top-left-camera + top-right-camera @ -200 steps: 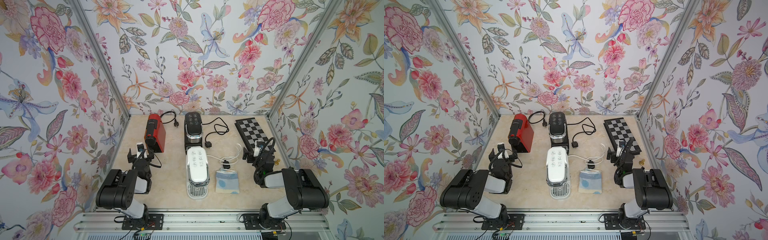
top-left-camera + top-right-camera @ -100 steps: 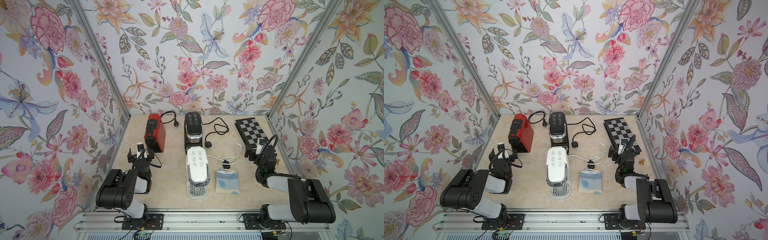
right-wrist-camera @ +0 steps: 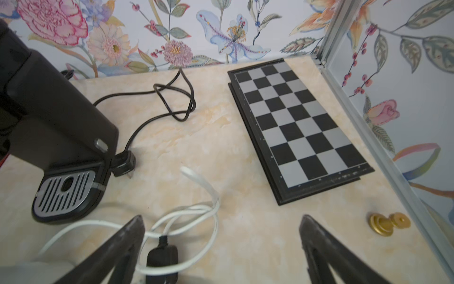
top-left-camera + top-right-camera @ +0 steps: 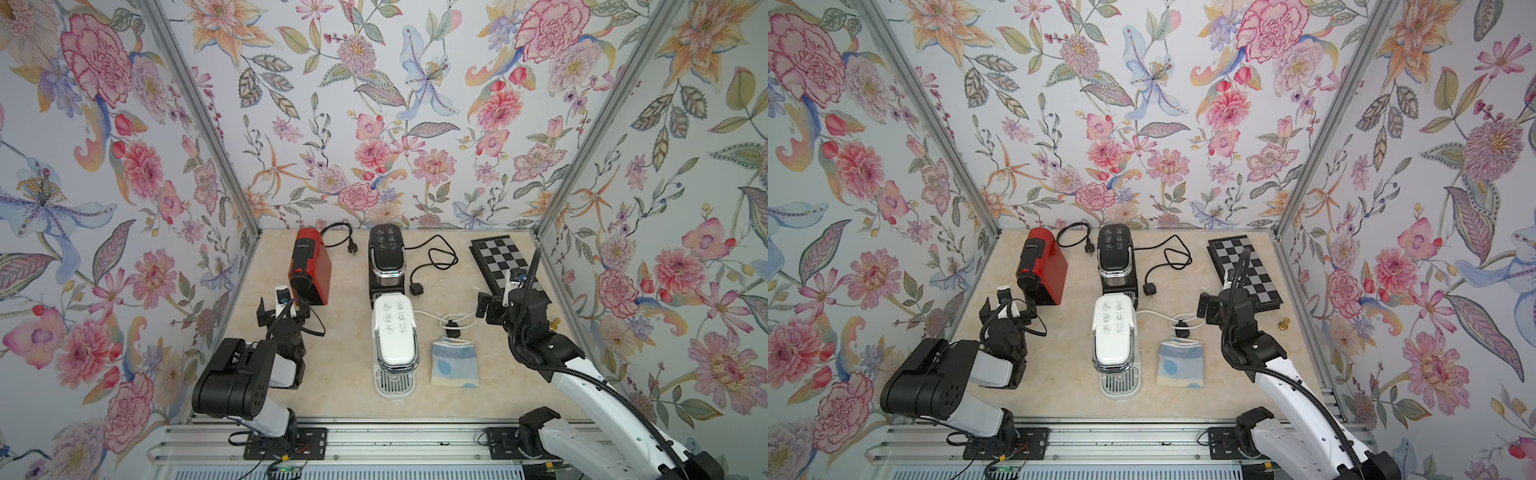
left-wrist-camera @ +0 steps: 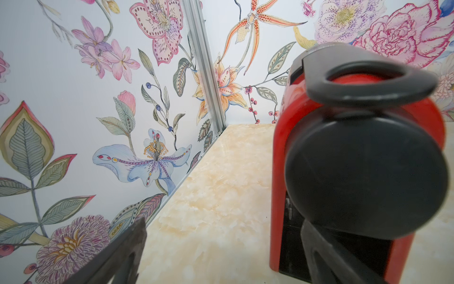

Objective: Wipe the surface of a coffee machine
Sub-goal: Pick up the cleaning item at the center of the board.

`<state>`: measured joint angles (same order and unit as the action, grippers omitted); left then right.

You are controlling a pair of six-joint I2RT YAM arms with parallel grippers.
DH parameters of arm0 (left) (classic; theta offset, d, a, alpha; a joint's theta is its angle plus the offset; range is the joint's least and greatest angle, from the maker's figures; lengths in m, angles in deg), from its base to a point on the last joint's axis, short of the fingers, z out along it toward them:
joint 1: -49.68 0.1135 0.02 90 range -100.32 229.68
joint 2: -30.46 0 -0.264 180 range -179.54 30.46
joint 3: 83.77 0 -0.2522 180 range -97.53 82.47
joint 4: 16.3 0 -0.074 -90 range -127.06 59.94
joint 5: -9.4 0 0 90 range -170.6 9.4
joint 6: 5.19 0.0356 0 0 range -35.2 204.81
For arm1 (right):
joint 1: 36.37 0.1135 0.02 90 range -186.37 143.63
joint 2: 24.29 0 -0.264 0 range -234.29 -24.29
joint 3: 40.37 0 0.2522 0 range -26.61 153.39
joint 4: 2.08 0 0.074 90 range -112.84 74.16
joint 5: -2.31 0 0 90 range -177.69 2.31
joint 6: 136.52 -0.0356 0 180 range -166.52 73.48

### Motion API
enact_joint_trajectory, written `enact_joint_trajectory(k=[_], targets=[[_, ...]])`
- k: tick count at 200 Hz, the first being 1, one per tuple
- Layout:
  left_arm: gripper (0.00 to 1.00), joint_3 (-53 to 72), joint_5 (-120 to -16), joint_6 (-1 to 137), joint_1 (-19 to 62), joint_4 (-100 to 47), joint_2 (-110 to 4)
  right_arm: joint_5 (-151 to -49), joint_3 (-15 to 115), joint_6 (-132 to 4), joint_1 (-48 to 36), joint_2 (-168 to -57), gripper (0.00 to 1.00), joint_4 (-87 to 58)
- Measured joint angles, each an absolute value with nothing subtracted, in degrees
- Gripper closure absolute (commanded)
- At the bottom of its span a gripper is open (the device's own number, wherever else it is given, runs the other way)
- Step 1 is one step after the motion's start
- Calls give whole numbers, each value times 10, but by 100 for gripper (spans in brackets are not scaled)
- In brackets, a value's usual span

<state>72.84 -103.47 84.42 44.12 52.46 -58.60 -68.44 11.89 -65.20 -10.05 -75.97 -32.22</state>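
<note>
Three coffee machines on marble-look table (image 4: 345, 374): red coffee machine (image 4: 309, 266) rear left, black coffee machine (image 4: 387, 257) rear centre, white coffee machine (image 4: 394, 332) directly in front of the black one. Blue-patterned cloth (image 4: 454, 361) flat on table just right of the white one, untouched. Left gripper (image 5: 223, 222) low, close to front of red coffee machine; fingers apart, nothing between. Right gripper (image 3: 221, 218) above coiled white cable (image 3: 196, 214), near chessboard (image 4: 503, 262); fingers wide apart, empty. Gold chess piece (image 3: 388, 223) lying on its side by right wall.
</note>
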Motion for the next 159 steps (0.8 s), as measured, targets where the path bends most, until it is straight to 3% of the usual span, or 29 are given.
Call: enact_joint_trajectory(k=[63, 87, 125, 159], targets=[[1, 759, -1039, 855, 430, 562, -584, -688, 94, -793, 120, -849, 4, -436], [1, 751, -1051, 858, 427, 515, -542, -689, 85, -823, 143, -881, 5, -442], [1, 690, -1108, 843, 417, 393, -384, -724, 78, -844, 152, -913, 6, -426], [1, 539, -1156, 799, 402, 207, -306, -751, 75, -860, 164, -966, 10, -400]])
